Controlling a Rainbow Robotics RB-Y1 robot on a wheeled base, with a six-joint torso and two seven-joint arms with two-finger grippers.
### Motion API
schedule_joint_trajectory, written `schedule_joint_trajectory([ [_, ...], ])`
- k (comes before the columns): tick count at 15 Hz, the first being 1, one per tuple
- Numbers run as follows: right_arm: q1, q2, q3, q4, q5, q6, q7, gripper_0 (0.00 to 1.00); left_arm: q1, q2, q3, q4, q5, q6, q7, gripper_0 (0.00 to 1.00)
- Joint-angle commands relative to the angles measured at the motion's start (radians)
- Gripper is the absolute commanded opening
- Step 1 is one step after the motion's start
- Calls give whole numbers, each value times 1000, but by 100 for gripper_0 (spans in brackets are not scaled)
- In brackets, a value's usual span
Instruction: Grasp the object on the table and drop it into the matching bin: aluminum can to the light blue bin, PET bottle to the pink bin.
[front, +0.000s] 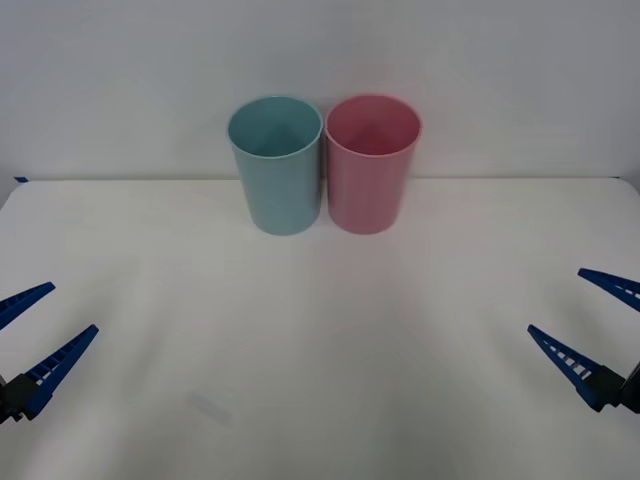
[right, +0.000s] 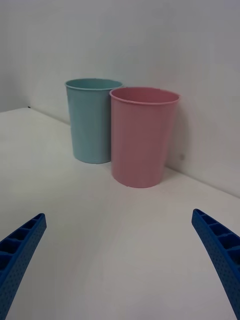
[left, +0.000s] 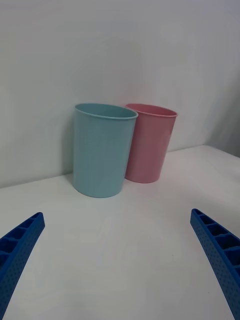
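Two bins upright, touching at bench (front: 150, 280) rear: light blue bin (front: 277, 165), pink bin (front: 370, 165). Left claw (front: 33, 317), right claw (front: 585, 310) fingers apart, holding nothing.

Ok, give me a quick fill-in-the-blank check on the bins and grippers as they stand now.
1. The light blue bin stands on the robot's ____ of the pink bin.
2. Both bins stand ____ at the far edge of the table.
3. The left gripper and the right gripper both have their fingers ____.

Missing words: left; upright; open
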Motion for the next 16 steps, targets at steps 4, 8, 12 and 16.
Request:
schedule_joint_trajectory([
  [4, 48, 49, -42, 0, 25, -65, -26, 100, 0, 0, 0, 0, 0, 0, 0, 100],
  [8, 76, 55, -59, -1, 27, -98, -20, 100, 0, 0, 0, 0, 0, 0, 0, 100],
  [12, 62, 138, -136, 0, 125, -175, -29, 100, 0, 0, 0, 0, 0, 0, 0, 100],
  [16, 62, 138, -136, 0, 125, -175, -29, 100, 0, 0, 0, 0, 0, 0, 0, 100],
])
